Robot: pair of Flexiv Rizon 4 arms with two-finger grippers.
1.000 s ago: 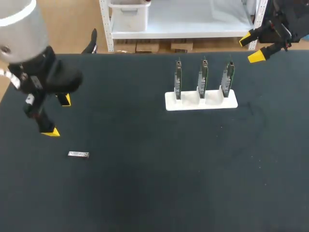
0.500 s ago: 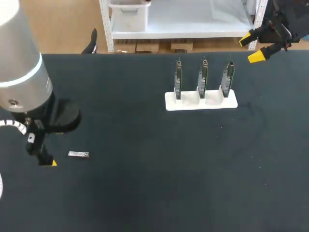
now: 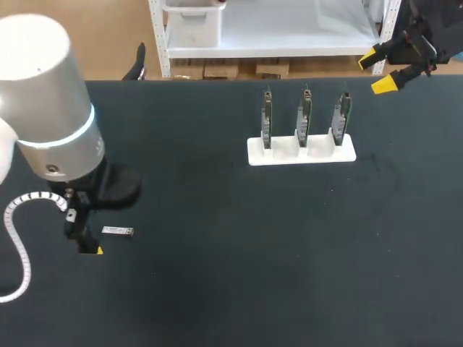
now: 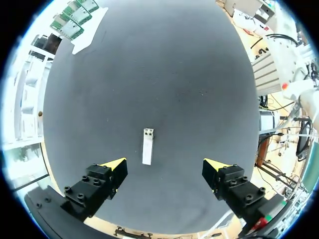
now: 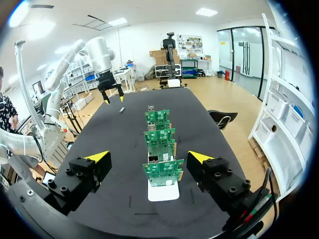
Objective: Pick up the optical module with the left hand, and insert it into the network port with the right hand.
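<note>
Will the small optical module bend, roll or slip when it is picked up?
The optical module looks like a rigid metal bar, so bending is unlikely. It lies flat and boxy, so it probably will not roll. Its shiny surface might slip.

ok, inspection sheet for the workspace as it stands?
Surface: dark table, matte top.
Job's things: optical module lying flat, left side; three boards upright in a white holder, far side.
Clutter: nothing seen.
Grippers: left gripper jaws open, module just ahead, not touched; right gripper jaws open, empty, far right corner.
Cables: white coiled cable beside the left arm.
Surroundings: white shelving unit with a white bin behind the table.
</note>
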